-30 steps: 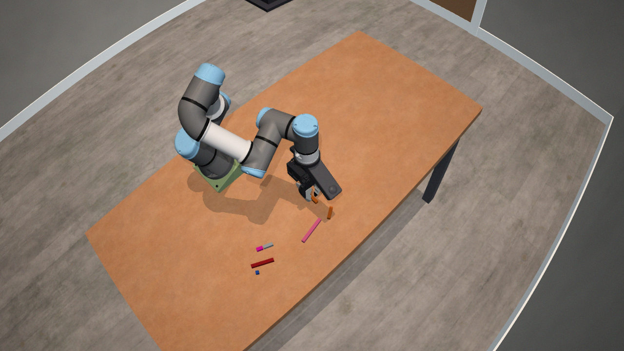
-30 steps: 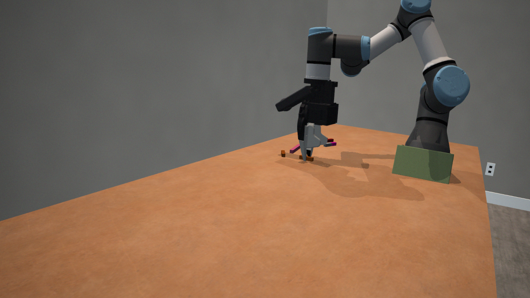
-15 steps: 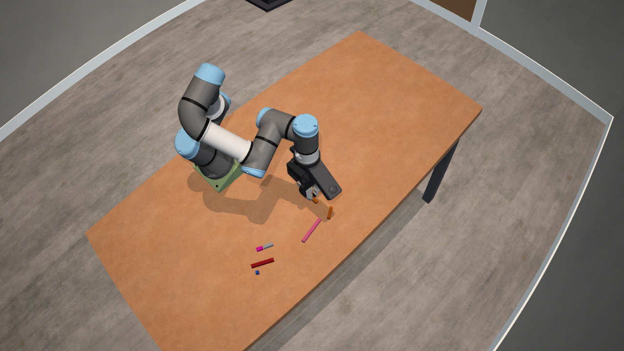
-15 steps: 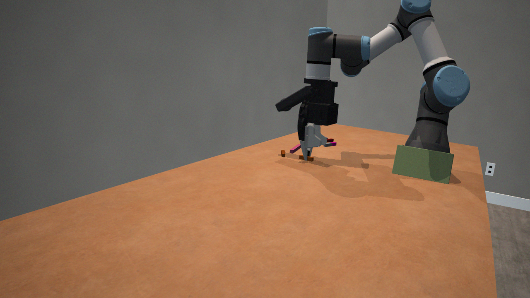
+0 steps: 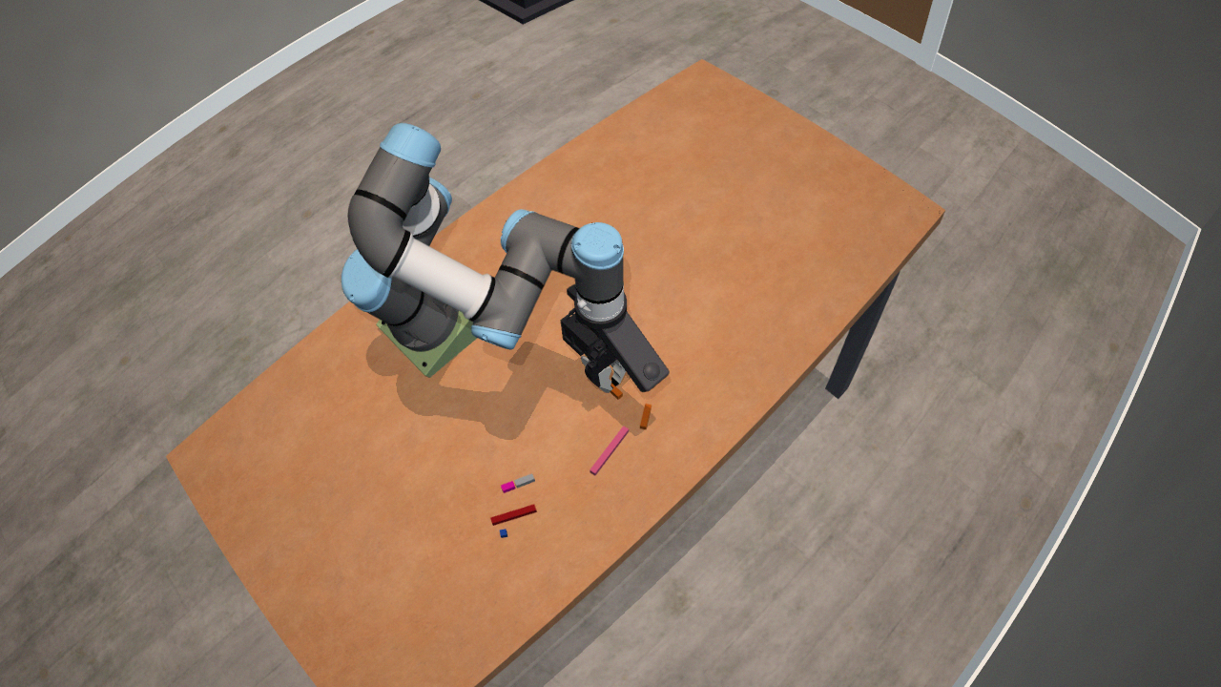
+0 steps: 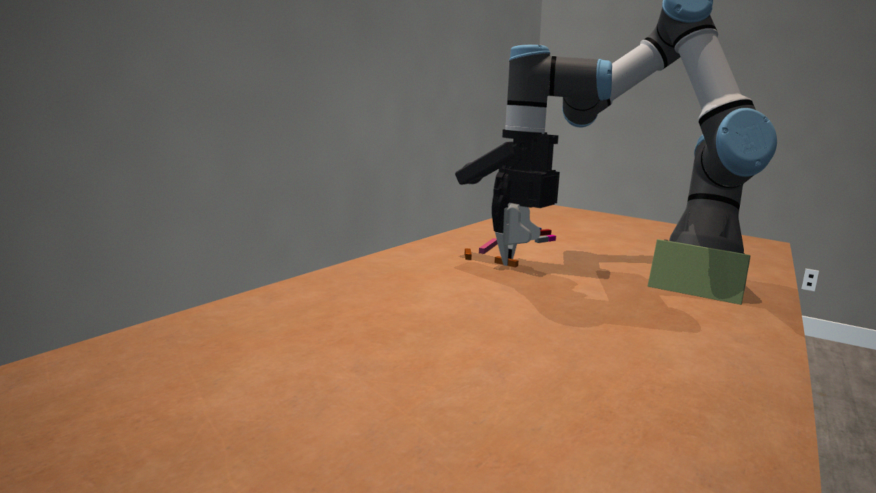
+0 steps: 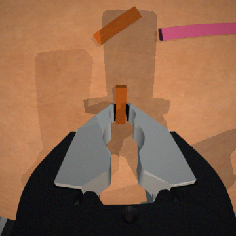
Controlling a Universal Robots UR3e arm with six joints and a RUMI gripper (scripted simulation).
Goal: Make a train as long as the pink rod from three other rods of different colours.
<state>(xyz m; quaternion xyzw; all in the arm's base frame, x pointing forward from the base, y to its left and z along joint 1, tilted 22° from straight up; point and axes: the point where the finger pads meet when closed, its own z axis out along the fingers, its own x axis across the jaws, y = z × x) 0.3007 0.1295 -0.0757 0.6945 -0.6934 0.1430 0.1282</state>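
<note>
My gripper (image 7: 120, 105) is down at the table and shut on an orange rod (image 7: 120, 103), gripping it near one end; the rod lies flat and points away from the fingers. It also shows in the top view (image 5: 615, 391) and the exterior view (image 6: 507, 261). A second orange rod (image 7: 117, 25) lies just beyond it, apart, and shows in the top view (image 5: 645, 416). The pink rod (image 5: 609, 449) lies past that and shows in the wrist view (image 7: 197, 31). A magenta rod (image 5: 507, 487) and a grey rod (image 5: 524, 481) lie end to end.
A red rod (image 5: 512, 514) and a small blue rod (image 5: 503, 532) lie near the magenta and grey pair, towards the table's front edge. The arm's green base (image 5: 424, 345) stands behind the gripper.
</note>
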